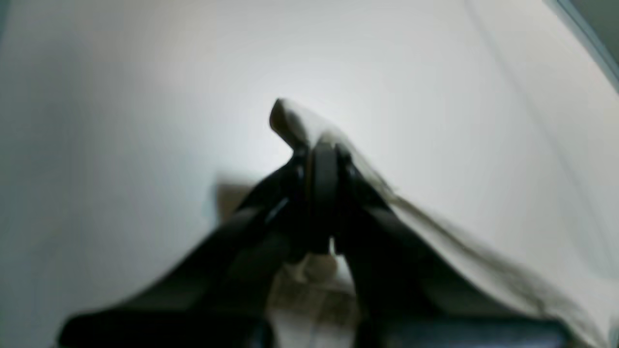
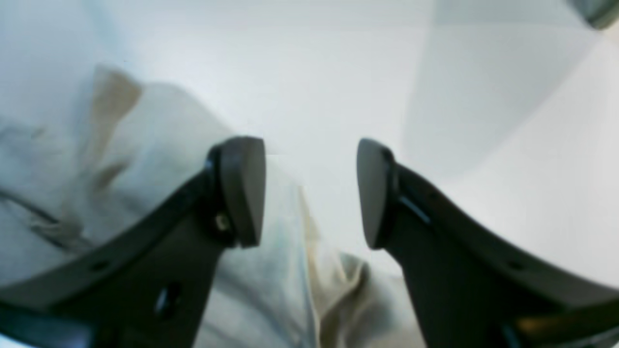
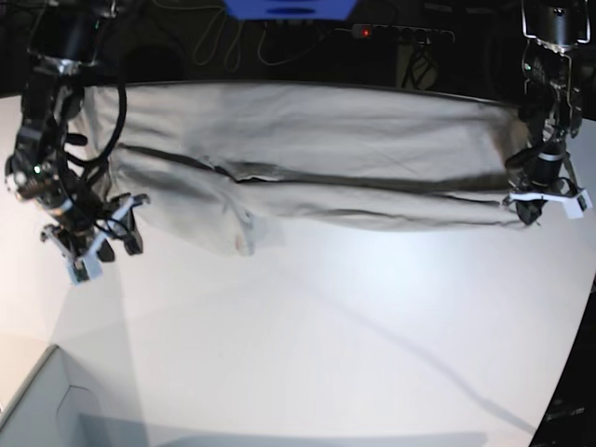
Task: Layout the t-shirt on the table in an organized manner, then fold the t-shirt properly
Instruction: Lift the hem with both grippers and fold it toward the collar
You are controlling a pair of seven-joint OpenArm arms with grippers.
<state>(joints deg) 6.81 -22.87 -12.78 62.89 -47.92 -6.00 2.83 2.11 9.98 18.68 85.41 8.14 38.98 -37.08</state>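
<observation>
Handling: t-shirt (image 3: pixel 317 158) soft, light, limp; take hold at hem corners
Left hand (image 1: pixel 321 159): clamped on t-shirt edge
Right hand (image 2: pixel 312 193): apart, empty
Tabletop (image 3: pixel 354 326): smooth

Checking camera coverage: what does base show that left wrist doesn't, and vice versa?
Base only: the whole t-shirt stretched across the far side of the table, the right gripper open beside the cloth with nothing between its jaws, and a pale box corner.

Left wrist only: close-up of the left gripper shut on a fold of fabric poking past its tips.

Both: grey-beige shirt, white tabletop, left gripper at the shirt's edge.
</observation>
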